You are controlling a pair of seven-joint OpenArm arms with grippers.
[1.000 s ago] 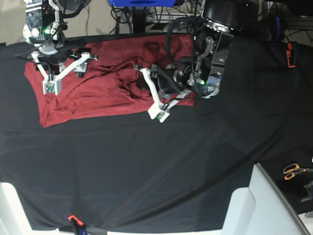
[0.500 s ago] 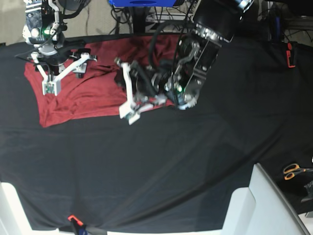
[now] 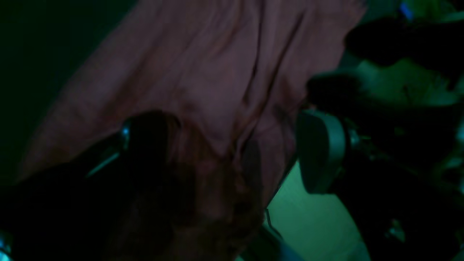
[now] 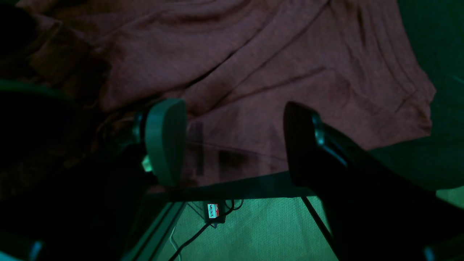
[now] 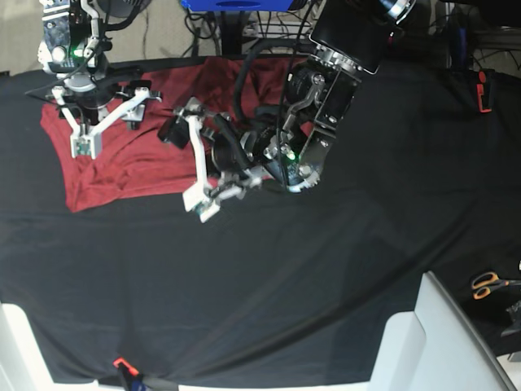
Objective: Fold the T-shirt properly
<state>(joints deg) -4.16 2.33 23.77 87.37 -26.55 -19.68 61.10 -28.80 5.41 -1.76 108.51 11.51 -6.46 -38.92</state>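
The maroon T-shirt (image 5: 138,159) lies crumpled on the black table cover at the upper left, with its right part bunched under my left arm. My left gripper (image 5: 194,159) hangs over the shirt's middle with its white fingers spread wide. In the left wrist view the gripper (image 3: 232,152) is open, with blurred folds of the T-shirt (image 3: 203,72) between and behind the fingers. My right gripper (image 5: 110,122) hovers over the shirt's left part, open. In the right wrist view the gripper (image 4: 233,145) has nothing between its fingers and the T-shirt (image 4: 253,72) lies below.
The black table cover (image 5: 326,269) fills most of the base view. Orange-handled scissors (image 5: 488,283) lie at the right edge. A white panel (image 5: 431,342) stands at the front right and a small orange clamp (image 5: 122,364) at the front edge. Cables run behind the table.
My left arm swept leftward across the shirt, taking its right edge along, and its jaws opened from shut to wide. The right arm stayed still.
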